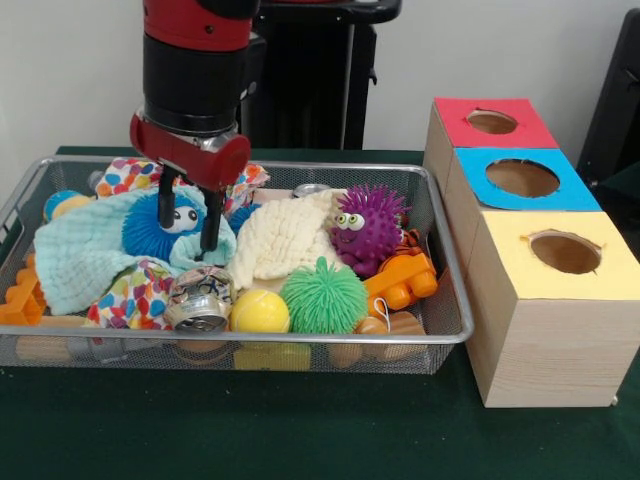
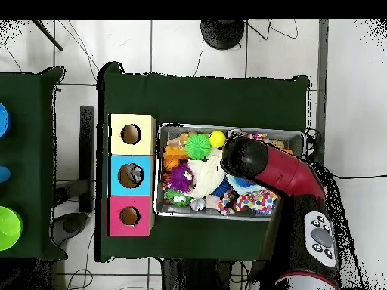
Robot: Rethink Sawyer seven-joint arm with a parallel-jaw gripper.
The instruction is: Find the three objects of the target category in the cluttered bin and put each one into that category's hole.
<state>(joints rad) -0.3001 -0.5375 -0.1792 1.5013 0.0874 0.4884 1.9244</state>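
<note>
The arm comes straight down over the wire mesh bin [image 1: 440, 240], wrist vertical, its pincer [image 1: 187, 215] open with two dark fingers [image 1: 211, 222] pointing down astride the blue spiky ball [image 1: 160, 228], one on each side of its googly eyes; I cannot tell if they touch it. In the overhead view the arm's black round end hides the pincer. The blue ball, rubbery with soft bristles, sits on a pale aqua waffle-weave cloth [image 1: 85, 255]. At 3 o'clock from the pincer lies a purple spiky ball [image 1: 368, 226] with eyes and a grin; at 4 o'clock a green stringy ball [image 1: 323, 295], beside a smooth yellow ball [image 1: 260, 312]. A crushed metal can [image 1: 200, 298] lies at 6 o'clock. Outside the bin at 3 o'clock stand three wooden boxes, topped red [image 1: 495, 122], blue [image 1: 522, 178] and yellow [image 1: 562, 253], each with a round hole
</note>
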